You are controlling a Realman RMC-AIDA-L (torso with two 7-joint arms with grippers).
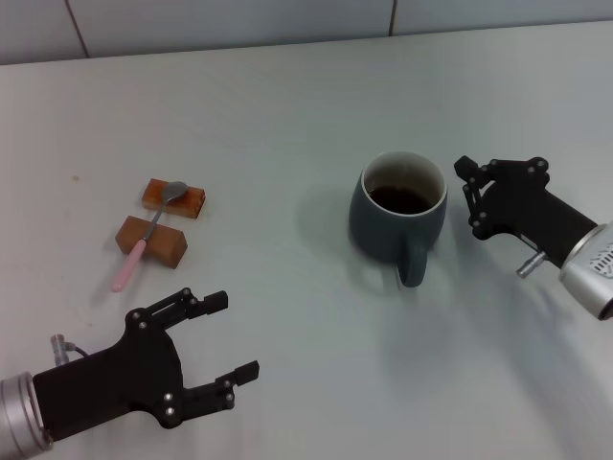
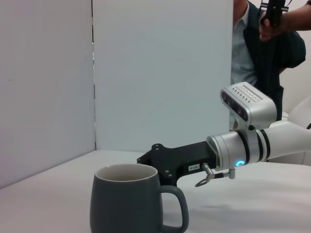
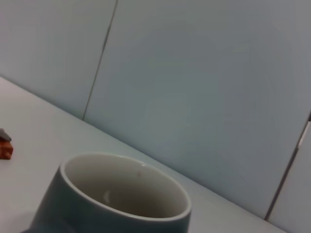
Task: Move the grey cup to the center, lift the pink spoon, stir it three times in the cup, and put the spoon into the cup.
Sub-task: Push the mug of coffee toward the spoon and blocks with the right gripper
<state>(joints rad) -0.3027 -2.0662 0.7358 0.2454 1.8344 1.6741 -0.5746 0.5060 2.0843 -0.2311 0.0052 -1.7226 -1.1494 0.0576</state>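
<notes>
The grey cup (image 1: pixel 400 213) stands upright right of the table's middle, its handle pointing toward me and its inside dark at the bottom. It also shows in the left wrist view (image 2: pixel 127 200) and the right wrist view (image 3: pixel 119 194). My right gripper (image 1: pixel 468 196) is shut just to the cup's right, close to its wall and not holding it; it shows behind the cup in the left wrist view (image 2: pixel 154 159). The pink spoon (image 1: pixel 142 241) lies across two brown wooden blocks at the left. My left gripper (image 1: pixel 232 337) is open and empty near the front left, below the spoon.
The two wooden blocks (image 1: pixel 174 196) (image 1: pixel 150 241) sit side by side under the spoon; one shows at the edge of the right wrist view (image 3: pixel 5 149). A white wall (image 1: pixel 287 19) bounds the table's far side. A person (image 2: pixel 262 53) stands behind the panel.
</notes>
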